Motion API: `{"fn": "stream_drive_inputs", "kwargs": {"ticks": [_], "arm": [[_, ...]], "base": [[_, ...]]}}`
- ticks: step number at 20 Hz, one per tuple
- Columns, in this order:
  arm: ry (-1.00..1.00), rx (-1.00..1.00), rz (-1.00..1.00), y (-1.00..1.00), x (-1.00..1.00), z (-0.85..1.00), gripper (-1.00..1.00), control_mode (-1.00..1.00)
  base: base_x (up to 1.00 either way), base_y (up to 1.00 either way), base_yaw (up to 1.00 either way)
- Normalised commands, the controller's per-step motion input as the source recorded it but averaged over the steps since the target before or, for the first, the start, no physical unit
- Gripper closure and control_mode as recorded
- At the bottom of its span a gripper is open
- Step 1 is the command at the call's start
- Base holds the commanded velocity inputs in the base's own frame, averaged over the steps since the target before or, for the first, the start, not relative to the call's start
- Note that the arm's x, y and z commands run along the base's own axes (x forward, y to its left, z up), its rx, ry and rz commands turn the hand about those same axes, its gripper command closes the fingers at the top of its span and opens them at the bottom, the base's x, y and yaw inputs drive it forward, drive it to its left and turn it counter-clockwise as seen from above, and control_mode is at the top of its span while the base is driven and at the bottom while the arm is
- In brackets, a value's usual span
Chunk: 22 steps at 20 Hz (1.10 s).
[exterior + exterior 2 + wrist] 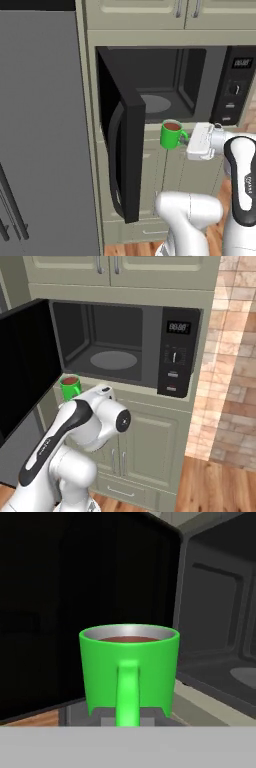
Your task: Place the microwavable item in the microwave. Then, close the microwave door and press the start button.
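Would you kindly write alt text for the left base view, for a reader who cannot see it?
A white robot arm's tool holds a small green mug of dark brown liquid by its handle, upright, just outside the open microwave. The black microwave door swings out at left, showing a grey interior with a round turntable; a grey fridge stands further left.

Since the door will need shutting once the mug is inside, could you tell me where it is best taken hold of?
Grip the curved vertical handle near the door's free edge, coming from its outer face. It stands off the panel, farthest from the left hinge. The gripper is shut on the mug's handle, so free it first.
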Motion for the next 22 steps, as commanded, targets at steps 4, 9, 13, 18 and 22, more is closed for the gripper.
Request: {"fn": "stream_drive_inputs", "kwargs": {"ticks": [4,9,13,18,22], "arm": [[-0.15,0.03,0.02,-0.02,0.98,0.23,1.00,-1.00],[-0.10,0.01,0.00,-0.17,0.72,0.52,1.00,-1.00],[-0.04,0.00,0.00,-0.27,0.60,0.46,1.00,-1.00],[0.01,0.00,0.00,-0.09,0.52,0.14,1.00,-1.00],[0.03,0.00,0.00,0.00,0.64,-0.03,1.00,-1.00]], "base": [[0.00,0.00,0.00],[0.00,0.00,0.00],[0.00,0.00,0.00],[0.00,0.00,0.00],[0.00,0.00,0.00]]}}
